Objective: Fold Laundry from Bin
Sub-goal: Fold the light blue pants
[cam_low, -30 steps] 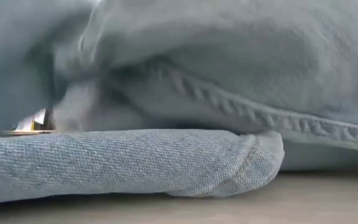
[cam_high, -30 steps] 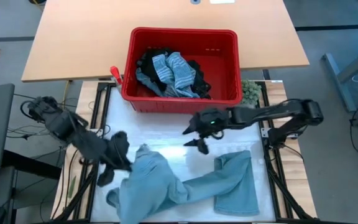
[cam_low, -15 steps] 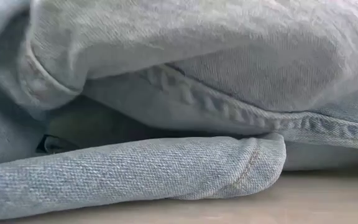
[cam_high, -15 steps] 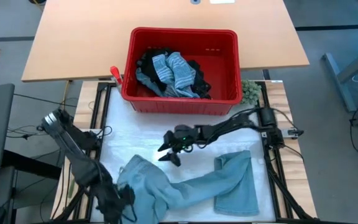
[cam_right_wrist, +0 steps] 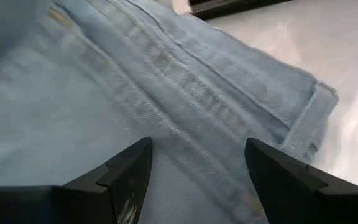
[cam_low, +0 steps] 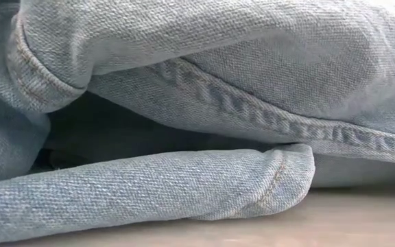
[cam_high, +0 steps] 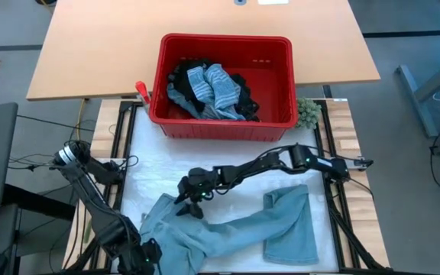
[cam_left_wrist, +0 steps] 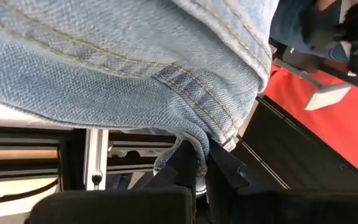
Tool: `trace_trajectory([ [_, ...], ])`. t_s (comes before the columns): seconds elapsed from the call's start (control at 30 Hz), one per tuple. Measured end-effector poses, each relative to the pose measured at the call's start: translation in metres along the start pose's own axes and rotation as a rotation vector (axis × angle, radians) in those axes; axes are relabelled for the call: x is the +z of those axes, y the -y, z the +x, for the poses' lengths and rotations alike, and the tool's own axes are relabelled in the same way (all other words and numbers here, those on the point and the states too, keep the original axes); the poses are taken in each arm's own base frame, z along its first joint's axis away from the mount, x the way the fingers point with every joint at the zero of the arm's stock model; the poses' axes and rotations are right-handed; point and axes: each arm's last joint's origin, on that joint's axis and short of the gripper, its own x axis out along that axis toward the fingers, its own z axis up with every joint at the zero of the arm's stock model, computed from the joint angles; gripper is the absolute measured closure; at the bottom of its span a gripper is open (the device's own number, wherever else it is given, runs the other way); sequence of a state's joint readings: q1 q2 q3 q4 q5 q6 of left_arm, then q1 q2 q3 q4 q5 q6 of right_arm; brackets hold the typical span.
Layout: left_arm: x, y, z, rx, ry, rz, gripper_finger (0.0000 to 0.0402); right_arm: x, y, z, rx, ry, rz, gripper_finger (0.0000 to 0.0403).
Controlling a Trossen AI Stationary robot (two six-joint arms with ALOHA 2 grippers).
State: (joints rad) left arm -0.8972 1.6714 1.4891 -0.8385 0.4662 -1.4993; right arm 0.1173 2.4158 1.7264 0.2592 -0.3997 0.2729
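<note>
A pair of light blue jeans (cam_high: 235,229) lies spread over the white table top, and its folds fill the low view (cam_low: 218,185). My left gripper (cam_high: 145,256) is at the jeans' near left corner, shut on the denim. My right gripper (cam_high: 189,200) stands open just over the jeans' far left part, its fingers (cam_right_wrist: 129,180) apart above the cloth (cam_right_wrist: 185,93). The red bin (cam_high: 281,76) stands at the table's far side and holds more laundry (cam_high: 212,88), striped, blue and black. My left gripper pinches a stitched, folded edge of the jeans (cam_left_wrist: 213,127) between its two fingers (cam_left_wrist: 188,165), at the garment's near left corner. The fingers come slanting down from the table's near left side. The rest of the jeans lies on the table.
A small green fuzzy lump (cam_high: 306,113) sits by the bin's near right corner. A red-handled thing (cam_high: 141,90) lies by the bin's left wall. Bare white table top (cam_high: 159,164) shows between the bin and the jeans. Black frame rails run along the table's left and right sides.
My left gripper has swung down toward the table's near edge, rolling as it went, and drawn the jeans' left part with it; that part now lies lower and flatter. My right gripper has gone down and toward the table's left, out over the jeans, still open.
</note>
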Motion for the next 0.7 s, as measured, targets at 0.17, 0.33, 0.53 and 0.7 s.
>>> trace_trajectory([
  [0.17,0.000,0.000,0.000,0.006,0.012,0.048,0.0401,-0.019,0.004,0.027,-0.085,-0.115,-0.089,0.0120],
  [0.33,0.000,-0.001,0.000,0.015,0.009,0.086,0.0401,-0.022,0.009,0.023,-0.144,-0.277,-0.048,0.0241],
  [0.53,-0.001,-0.016,-0.034,0.104,0.291,0.126,0.0401,0.010,0.011,-0.029,-0.221,-0.454,-0.125,0.0380],
  [0.7,0.001,-0.038,-0.099,0.175,0.685,0.191,0.0401,0.085,-0.004,-0.117,-0.461,-0.436,-0.293,0.0385],
])
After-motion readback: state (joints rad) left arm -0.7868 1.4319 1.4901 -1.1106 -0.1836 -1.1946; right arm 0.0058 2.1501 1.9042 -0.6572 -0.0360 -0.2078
